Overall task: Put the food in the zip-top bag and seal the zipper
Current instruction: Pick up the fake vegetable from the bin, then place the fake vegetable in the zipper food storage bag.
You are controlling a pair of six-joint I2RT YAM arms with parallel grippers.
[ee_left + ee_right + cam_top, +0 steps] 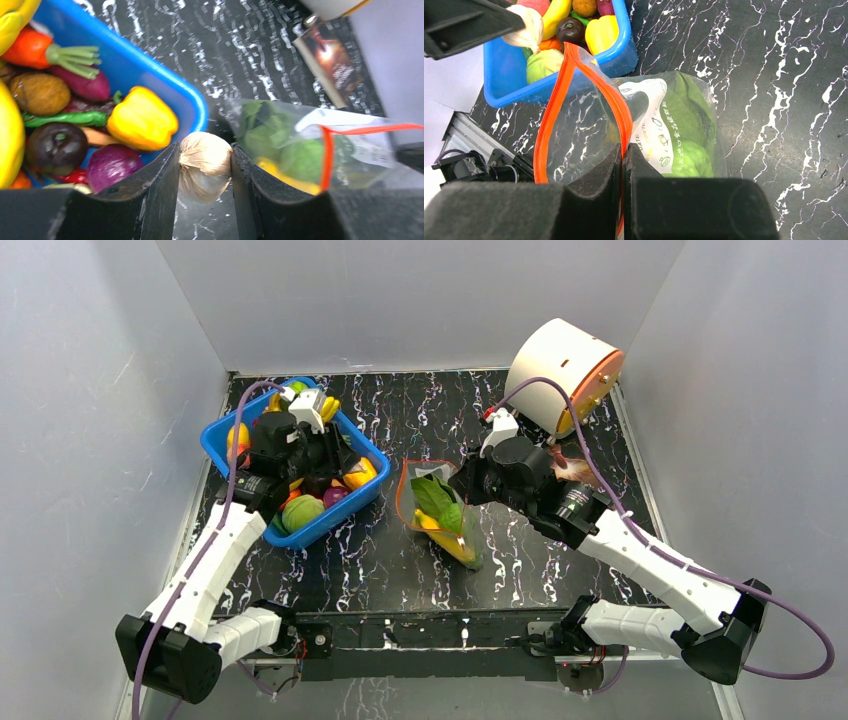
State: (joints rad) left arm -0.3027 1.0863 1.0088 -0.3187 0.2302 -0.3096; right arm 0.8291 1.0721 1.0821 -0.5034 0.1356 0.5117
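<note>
Zip-top bag [440,512] lies on the black marbled table [400,410] just beyond the two arm bases, near the middle, its mouth turned toward the blue basket [345,510]. Right gripper [623,150] is pressed together on the mouth edge, pinching the zipper [549,115] so that the mouth stands up as an open loop. Inside the bag I see green lettuce [437,498] and something yellow [452,542] — banana or pepper, I cannot say through the crinkled plastic. To the left, the left gripper [205,149] pinches a pale garlic bulb [202,175] between its two fingers, at the basket's rim and just beside the bag's mouth. As I judge it, the step in hand is carrying one more piece of food from basket to bag; sealing is not yet begun. The next move calls for bringing the garlic over the open loop, low enough to drop inside, and loosening the fingers only there, while the right side holds the mouth up. Many pieces lie in the basket — a yellow bell pepper [142,120], a carrot [30,47], dark round ones — and the lower ones are covered. From above, the left fingers are in view, with a bit of the garlic at their tips. Farther back, a white drum [560,375] lies tilted in the corner with a small dark packet [330,60] beside it; its print is too blurred to read.
</note>
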